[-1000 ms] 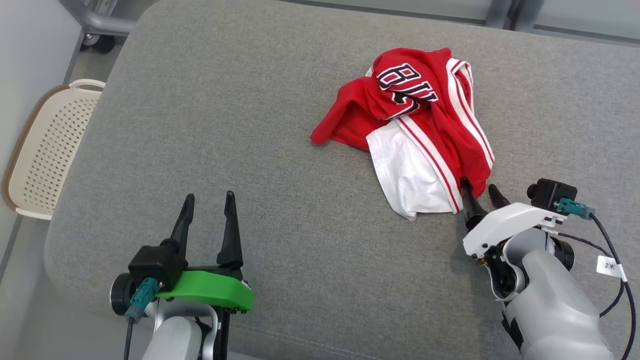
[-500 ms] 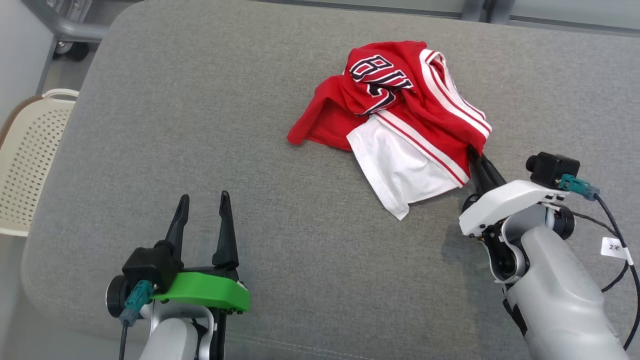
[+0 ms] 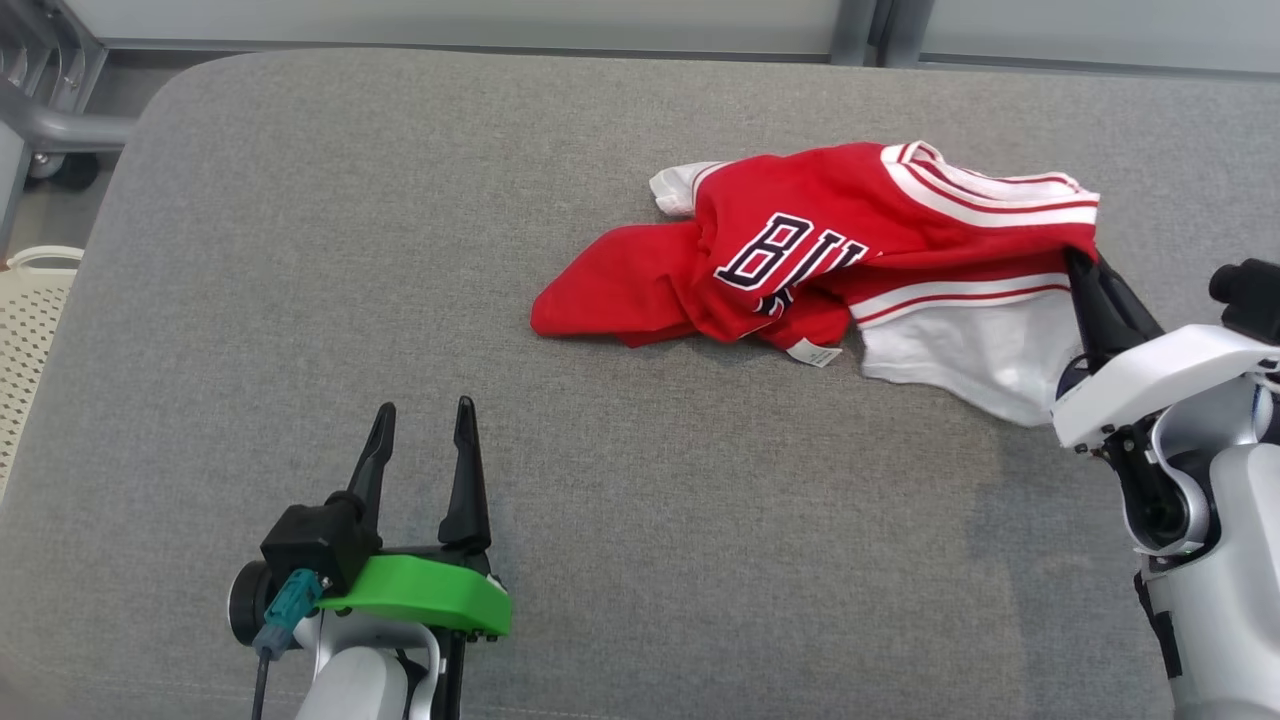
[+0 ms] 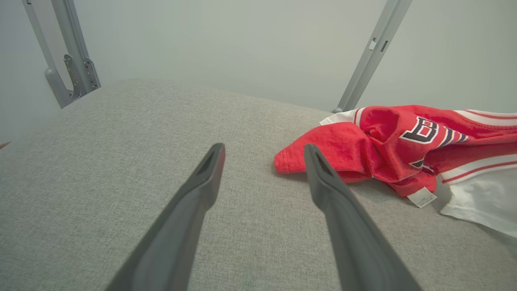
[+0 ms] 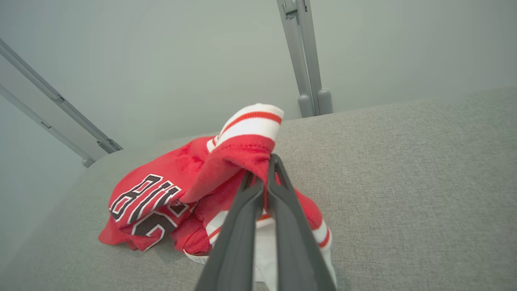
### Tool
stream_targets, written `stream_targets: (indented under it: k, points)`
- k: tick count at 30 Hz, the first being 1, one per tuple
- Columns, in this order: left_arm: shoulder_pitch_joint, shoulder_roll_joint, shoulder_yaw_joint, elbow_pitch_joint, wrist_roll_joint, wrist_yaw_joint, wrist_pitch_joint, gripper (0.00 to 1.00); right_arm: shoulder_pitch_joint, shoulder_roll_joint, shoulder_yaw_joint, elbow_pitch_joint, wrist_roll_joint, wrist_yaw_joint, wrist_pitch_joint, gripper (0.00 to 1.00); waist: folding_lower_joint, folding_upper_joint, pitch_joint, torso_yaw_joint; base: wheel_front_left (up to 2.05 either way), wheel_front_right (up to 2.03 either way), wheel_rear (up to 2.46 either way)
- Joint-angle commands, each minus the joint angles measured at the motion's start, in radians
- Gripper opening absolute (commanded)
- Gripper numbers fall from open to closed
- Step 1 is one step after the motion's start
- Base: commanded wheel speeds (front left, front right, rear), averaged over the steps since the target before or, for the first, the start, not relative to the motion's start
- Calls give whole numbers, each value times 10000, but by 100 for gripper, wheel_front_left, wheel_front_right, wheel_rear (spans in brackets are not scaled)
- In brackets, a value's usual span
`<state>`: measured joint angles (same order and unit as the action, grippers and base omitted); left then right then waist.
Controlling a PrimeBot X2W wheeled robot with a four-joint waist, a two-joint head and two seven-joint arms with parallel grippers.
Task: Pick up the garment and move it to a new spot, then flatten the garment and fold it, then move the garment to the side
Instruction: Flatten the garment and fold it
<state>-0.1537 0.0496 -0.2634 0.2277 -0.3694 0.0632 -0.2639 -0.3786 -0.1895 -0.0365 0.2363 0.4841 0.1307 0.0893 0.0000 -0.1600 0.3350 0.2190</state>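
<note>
**Grey cushion, basket and frame around the work area**

A broad cushion [image 3: 400,300] covered in grey woven fabric, with rounded corners, spans the head view. Off its left edge, lower down, sits a cream perforated basket [image 3: 25,330], cut off by the picture's border. At the upper left a grey metal tube [image 3: 60,125] curves above a dark caster wheel [image 3: 55,170]. Beyond the cushion's far edge grey upright posts [image 3: 860,25] stand against a pale wall [image 4: 242,40].
</note>
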Motion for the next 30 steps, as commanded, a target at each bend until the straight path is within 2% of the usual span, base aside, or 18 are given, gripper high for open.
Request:
stream_targets:
  k: [1, 8, 14, 17, 20, 24, 30]
  points:
    - [84, 21, -16, -1, -45, 96, 2, 100, 147, -10, -119, -326, -101, 1, 186, 0, 0, 0, -44, -62, 0, 0, 0]
    - [187, 21, 16, 34, -155, 113, 3, 100, 770, 175, -397, -2479, -106, 1, 1485, 0, 0, 0, -222, -276, 0, 0, 0]
    - [281, 20, 56, -106, -220, 164, 2, 100, 1621, 608, -285, -4941, 591, 1, 2776, 0, 0, 0, -439, -679, 0, 0, 0]
    - [252, 22, -20, -122, -247, 170, 2, 100, 2014, 809, -573, -5521, 838, 1, 3277, 0, 0, 0, -480, -755, 0, 0, 0]
    - [187, 20, -142, -124, -281, 165, 2, 100, 2339, 1065, -1238, -5117, 974, 1, 3599, 0, 0, 0, -446, -740, 0, 0, 0]
    - [21, 22, -304, -98, -266, 97, 3, 100, 2171, 1262, -2347, -3235, 1042, 1, 3636, 0, 0, 0, -262, -595, 0, 0, 0]
    - [-201, 21, -453, 11, -149, 27, 2, 100, 1005, 1108, -3115, -310, 692, 2, 2553, 0, 0, 0, 63, -308, 0, 0, 0]
